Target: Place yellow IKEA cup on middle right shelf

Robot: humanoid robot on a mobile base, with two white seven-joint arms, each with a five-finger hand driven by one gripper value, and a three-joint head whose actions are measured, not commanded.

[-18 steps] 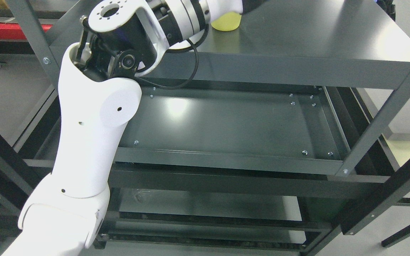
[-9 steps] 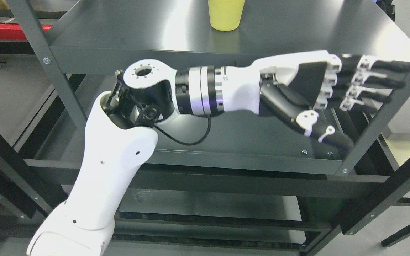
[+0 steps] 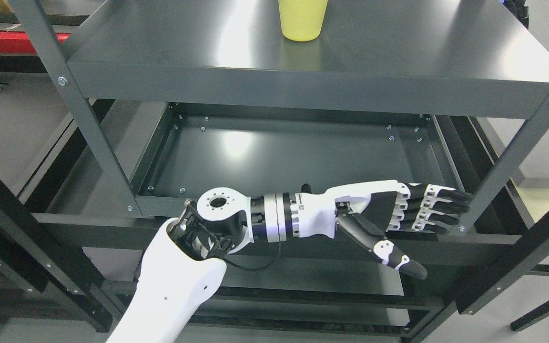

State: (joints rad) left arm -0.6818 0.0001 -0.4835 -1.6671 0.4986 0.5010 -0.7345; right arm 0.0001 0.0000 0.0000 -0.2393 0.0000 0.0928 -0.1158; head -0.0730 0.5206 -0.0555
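The yellow cup stands upright on the top grey shelf, near its front centre; its rim is cut off by the upper frame edge, so any contents cannot be determined. The tray-like shelf beneath it holds nothing. The left hand hangs in front of this lower shelf's front edge, well apart from the cup, with fingers extended straight and thumb splayed, grasping nothing. Its arm enters from the lower left.
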